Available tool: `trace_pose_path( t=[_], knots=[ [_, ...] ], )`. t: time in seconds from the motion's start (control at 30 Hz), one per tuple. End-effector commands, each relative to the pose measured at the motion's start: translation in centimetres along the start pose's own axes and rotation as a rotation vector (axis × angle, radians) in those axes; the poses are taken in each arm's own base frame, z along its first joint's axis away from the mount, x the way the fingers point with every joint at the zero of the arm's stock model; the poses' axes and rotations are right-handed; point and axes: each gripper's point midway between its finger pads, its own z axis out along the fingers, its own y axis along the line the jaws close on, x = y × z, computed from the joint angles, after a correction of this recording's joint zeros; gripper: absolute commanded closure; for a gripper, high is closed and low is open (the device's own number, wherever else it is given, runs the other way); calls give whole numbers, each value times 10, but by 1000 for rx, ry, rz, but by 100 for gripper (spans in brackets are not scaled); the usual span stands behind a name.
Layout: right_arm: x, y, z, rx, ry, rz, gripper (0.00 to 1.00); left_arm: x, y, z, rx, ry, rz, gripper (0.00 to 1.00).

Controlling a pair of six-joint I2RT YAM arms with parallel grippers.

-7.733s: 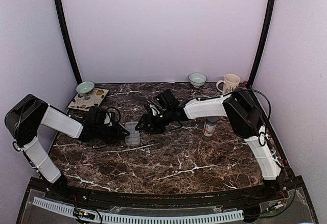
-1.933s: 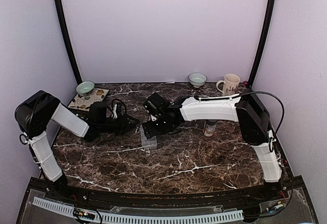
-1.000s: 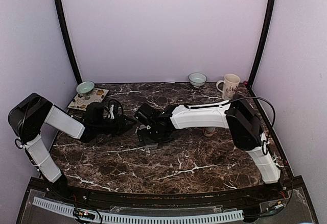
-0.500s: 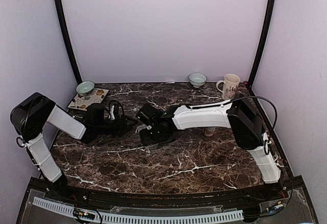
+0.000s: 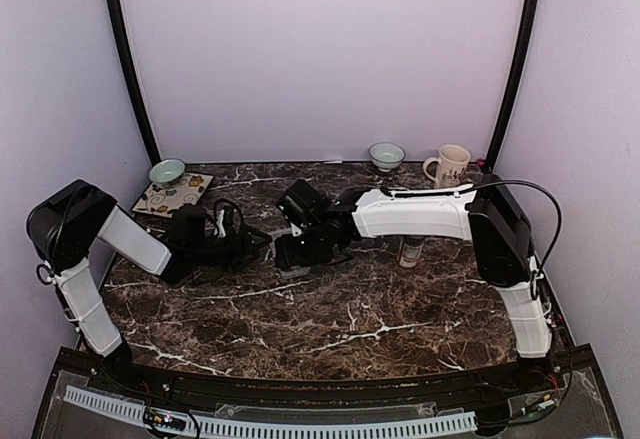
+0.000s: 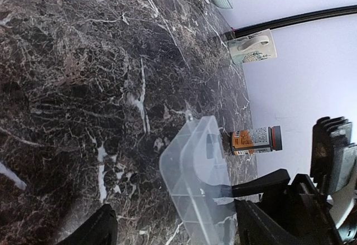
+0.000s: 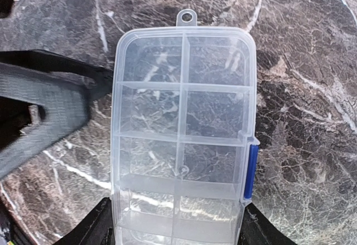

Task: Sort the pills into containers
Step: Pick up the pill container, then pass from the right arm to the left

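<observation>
The clear organizer box (image 7: pixel 181 128) with its containers shows from above, lid down and blue latch (image 7: pixel 251 169) on its right side. My right gripper (image 7: pixel 178 225) is shut on its near end, one finger against each long side. In the top view the box (image 5: pixel 291 260) sits mid-table under the right gripper (image 5: pixel 300 251). My left gripper (image 5: pixel 262 244) reaches in from the left, open; one finger (image 7: pixel 53 97) touches the box's left edge. In the left wrist view the box (image 6: pixel 195 183) stands tilted ahead of the open left gripper (image 6: pixel 175 225). No pills show.
A grey-capped, orange-labelled bottle (image 5: pixel 410 249) stands just right of the box, under the right forearm. A cream mug (image 5: pixel 450 164) and a small bowl (image 5: pixel 386 155) sit at the back right. Another bowl (image 5: pixel 166 171) and a patterned tile (image 5: pixel 172 195) are at the back left.
The left gripper's jaws have spread wider. The right gripper closed on the box and carried it a little right.
</observation>
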Motion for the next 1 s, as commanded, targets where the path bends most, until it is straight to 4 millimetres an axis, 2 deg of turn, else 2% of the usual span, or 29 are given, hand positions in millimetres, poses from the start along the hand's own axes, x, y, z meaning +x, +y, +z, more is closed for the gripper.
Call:
trace_pose_path(
  t=[0.0,0.2,0.37,0.77,0.97],
  knots=[
    [-13,18,-19,-96,-20,-10,48,-5,-8,1,42,-18,-8,25],
    [-13,29,-18,-148,-4,-20,49,-10,-15,2,79,-38,-26,26],
    [-16,33,-23,-174,-22,-8,49,-9,-19,3,97,-38,-34,32],
    [-25,40,-28,-198,-44,5,49,-1,-28,5,135,-16,-45,64],
    [-27,37,-32,-199,-50,-1,45,-2,-36,5,172,-12,-38,73]
  ],
)
